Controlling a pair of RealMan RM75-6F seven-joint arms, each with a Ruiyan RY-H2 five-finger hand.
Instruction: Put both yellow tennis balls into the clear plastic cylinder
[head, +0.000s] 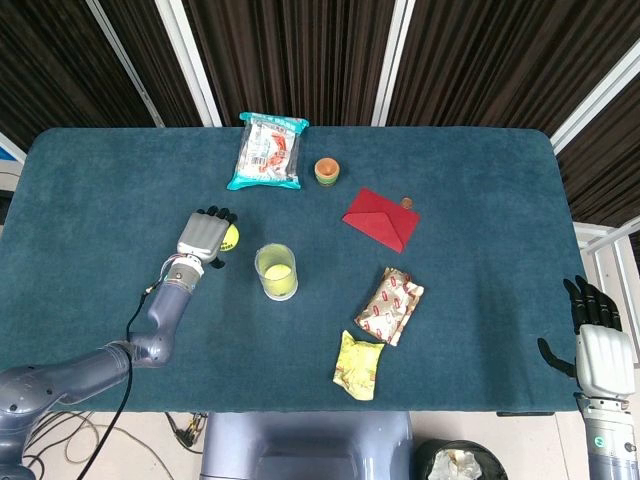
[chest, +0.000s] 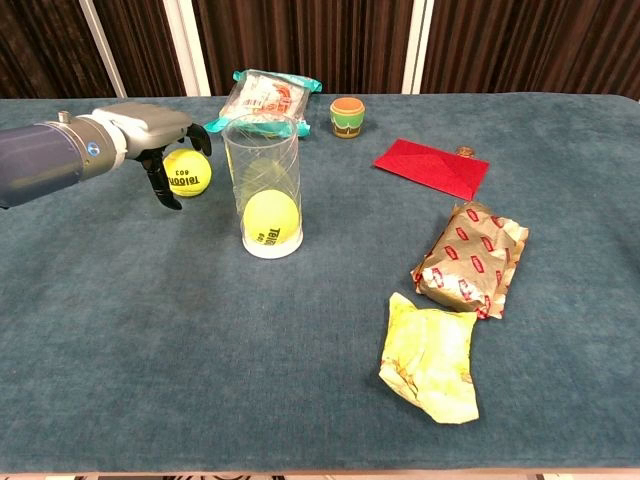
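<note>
Blue table (chest: 150, 350). One ball (chest: 272, 219) already sits at the bottom of the upright cylinder (chest: 264, 185), so half done. Further back, left hand (chest: 150, 137) cups over second ball (chest: 188, 171), fingers curled round it, ball on the table, lift judged pending. Right hand (head: 597, 338) idle off the table edge, fingers spread.

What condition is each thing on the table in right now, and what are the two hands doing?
Clear cylinder: upright, one tennis ball inside.
Loose tennis ball: on the table, left hand arched over it, fingers around it.
Right hand: off the table edge, holding nothing.
Small cup: upright.
Snack bag: sealed, lying flat.
Yellow wrapper: crumpled.
</note>
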